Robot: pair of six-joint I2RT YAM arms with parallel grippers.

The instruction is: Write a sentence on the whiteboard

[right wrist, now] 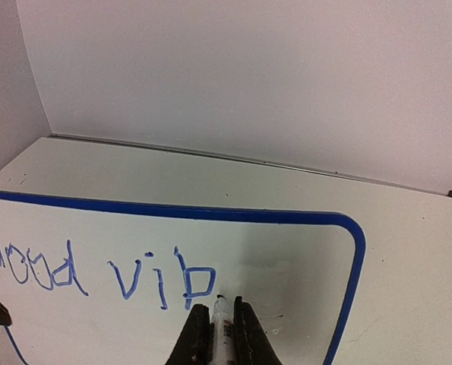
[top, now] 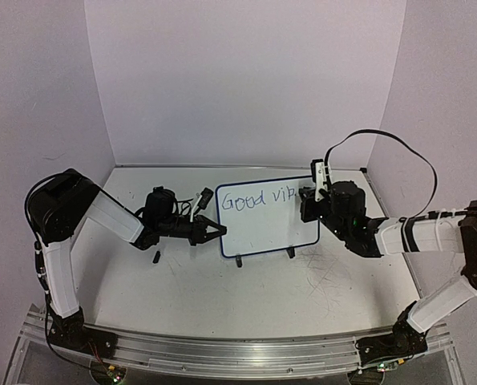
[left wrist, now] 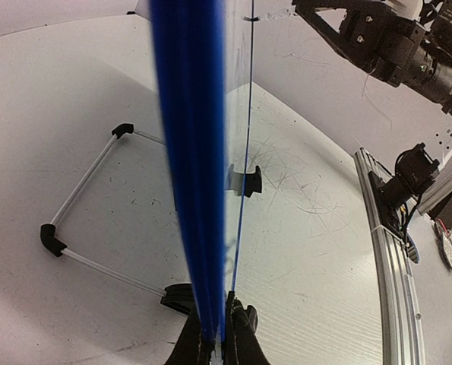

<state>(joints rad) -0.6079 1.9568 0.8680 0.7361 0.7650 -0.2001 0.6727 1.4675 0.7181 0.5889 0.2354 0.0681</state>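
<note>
The whiteboard [top: 266,228] stands upright on two black feet mid-table, blue-framed. The sentence [top: 254,198] on it reads "Good vib" in blue. My left gripper [top: 214,231] is shut on the board's left edge. In the left wrist view the blue frame [left wrist: 191,152] runs edge-on into that gripper [left wrist: 222,338]. My right gripper [top: 307,195] is at the board's upper right, shut on a white marker [right wrist: 224,323]. The marker's tip touches the board just right of the "b" in the lettering [right wrist: 161,277], above this gripper [right wrist: 219,323].
A small black piece [top: 155,257] lies on the table below the left gripper. A thin wire frame with black corners [left wrist: 52,237] lies flat behind the board. White walls enclose the back and sides. An aluminium rail [top: 238,353] runs along the near edge.
</note>
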